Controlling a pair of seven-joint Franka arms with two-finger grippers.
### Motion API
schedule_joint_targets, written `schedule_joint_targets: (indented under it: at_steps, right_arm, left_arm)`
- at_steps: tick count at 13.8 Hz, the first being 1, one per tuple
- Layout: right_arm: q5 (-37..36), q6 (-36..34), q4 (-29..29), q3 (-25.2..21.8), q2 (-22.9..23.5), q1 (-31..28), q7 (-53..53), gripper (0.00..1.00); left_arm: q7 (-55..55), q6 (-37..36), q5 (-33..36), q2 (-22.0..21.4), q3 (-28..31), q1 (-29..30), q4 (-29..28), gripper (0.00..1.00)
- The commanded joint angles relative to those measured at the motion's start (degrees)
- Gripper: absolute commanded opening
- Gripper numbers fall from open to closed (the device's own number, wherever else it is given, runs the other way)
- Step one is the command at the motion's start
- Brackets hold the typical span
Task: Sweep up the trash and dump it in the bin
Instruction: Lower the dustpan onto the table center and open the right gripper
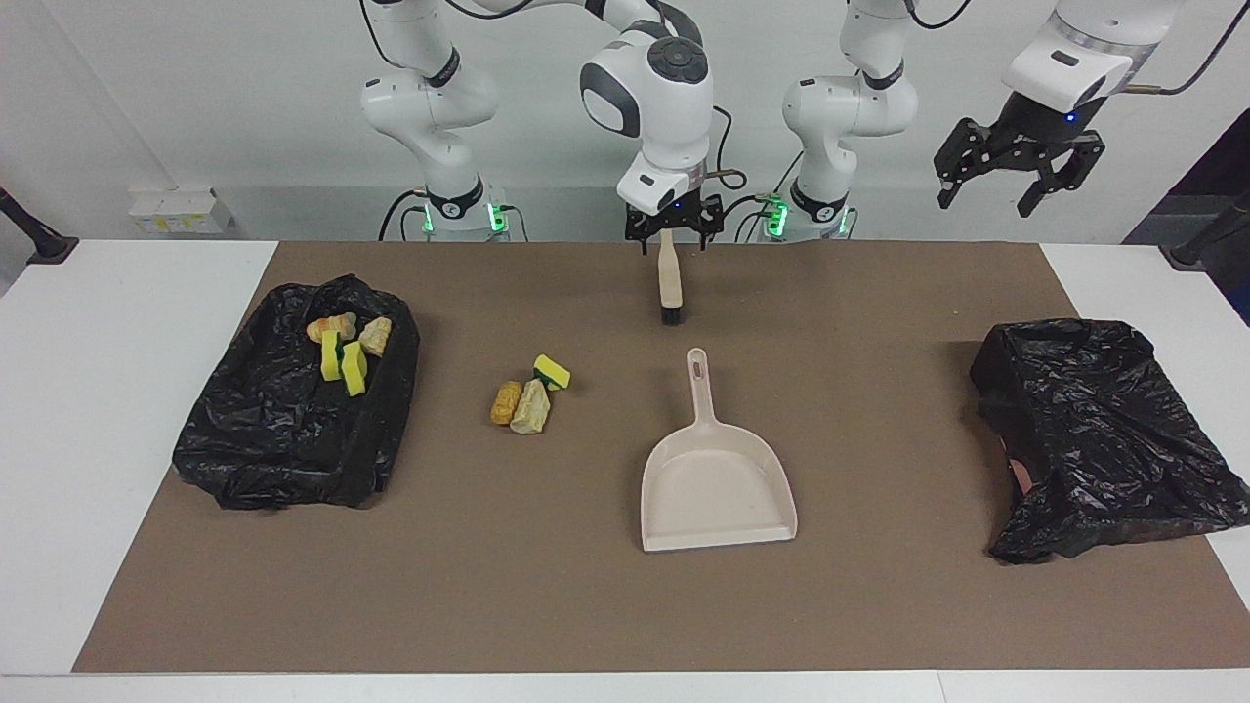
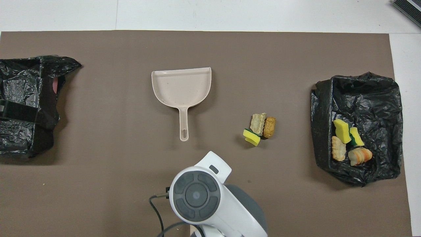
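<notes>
On the mat, trash point(image 1: 528, 396) lies apart from right tool point(image 1: 673, 230).

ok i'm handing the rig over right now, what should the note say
Right gripper: open, over the handle end of the brush, which lies nearer to the robots than the beige dustpan.
Left gripper: open, raised at its own end, waiting.
Done: four trash pieces in the black-lined bin at the right arm's end.
Left: three trash pieces on the mat between bin and empty dustpan, to sweep and dump.
</notes>
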Motion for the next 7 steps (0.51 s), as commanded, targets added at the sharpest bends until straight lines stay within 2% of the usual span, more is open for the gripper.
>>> schedule_joint_targets:
  at_steps: [1, 4, 6, 7]
  right_arm:
    - [6.43, 2.57, -10.14, 3.14, -6.78, -0.96, -4.22, 1.0]
    - [7.14, 10.98, -15.68, 7.97, -6.17, -0.87, -2.04, 1.0]
    - [7.14, 17.84, -18.41, 10.97, -3.2, -0.78, 2.44, 1.0]
    - [7.14, 18.65, -19.38, 11.24, -2.74, -0.78, 2.81, 1.0]
  left_arm:
    - [-4.14, 7.03, 0.19, -1.93, -3.34, 0.9, -7.62, 1.0]
    - [-10.2, 18.27, 0.19, -0.79, -9.83, 0.9, -16.49, 1.0]
    - [-15.74, 28.27, 0.19, -0.27, -13.98, 0.82, -23.52, 1.0]
    - [-17.76, 32.15, 0.19, 0.26, -16.44, 0.9, -26.16, 1.0]
